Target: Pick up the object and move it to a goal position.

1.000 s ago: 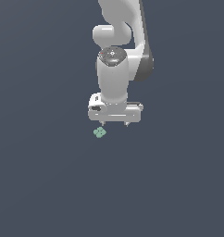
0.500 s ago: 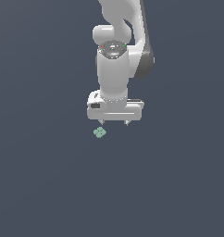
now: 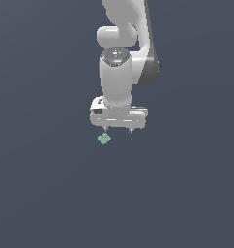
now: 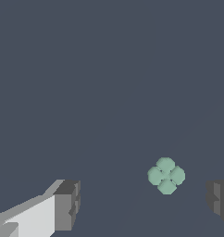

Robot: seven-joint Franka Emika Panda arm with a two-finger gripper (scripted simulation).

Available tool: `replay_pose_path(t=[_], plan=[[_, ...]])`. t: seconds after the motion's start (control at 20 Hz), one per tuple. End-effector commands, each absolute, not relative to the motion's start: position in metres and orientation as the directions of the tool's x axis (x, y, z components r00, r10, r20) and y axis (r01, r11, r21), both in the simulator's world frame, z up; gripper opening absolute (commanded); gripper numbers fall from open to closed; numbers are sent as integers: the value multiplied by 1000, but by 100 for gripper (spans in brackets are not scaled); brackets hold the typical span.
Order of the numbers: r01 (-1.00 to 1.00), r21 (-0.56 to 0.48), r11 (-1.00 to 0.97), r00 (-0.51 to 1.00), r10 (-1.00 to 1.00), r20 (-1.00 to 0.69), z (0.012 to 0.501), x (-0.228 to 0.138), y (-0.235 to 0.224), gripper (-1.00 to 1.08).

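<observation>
While hovering, the white two-fingered gripper (image 3: 117, 131) is spreading wide, holding nothing.
Nothing is being grasped yet: the tiny mint-green lumpy cluster (image 4: 166, 175) is lying near one fingertip, with lifting and moving remaining.

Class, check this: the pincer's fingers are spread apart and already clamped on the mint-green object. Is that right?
Not quite. The pincer is spread apart, but it is not clamped on the object. The wrist view shows the mint-green cluster lying free between the fingers, touching neither.
</observation>
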State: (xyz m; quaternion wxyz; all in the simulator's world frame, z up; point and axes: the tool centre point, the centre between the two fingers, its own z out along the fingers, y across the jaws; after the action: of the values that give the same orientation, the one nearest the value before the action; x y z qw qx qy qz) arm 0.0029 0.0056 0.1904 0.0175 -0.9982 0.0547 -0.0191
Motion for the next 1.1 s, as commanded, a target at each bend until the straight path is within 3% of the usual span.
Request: replay_pose_path(t=[0.0, 0.45, 1.05], plan=[[-146, -39, -989, 989, -147, 32, 182, 0, 2, 100], [-371, -39, -928, 928, -372, 11, 137, -18, -21, 100], [-678, -12, -735, 735, -678, -3, 74, -56, -59, 100]])
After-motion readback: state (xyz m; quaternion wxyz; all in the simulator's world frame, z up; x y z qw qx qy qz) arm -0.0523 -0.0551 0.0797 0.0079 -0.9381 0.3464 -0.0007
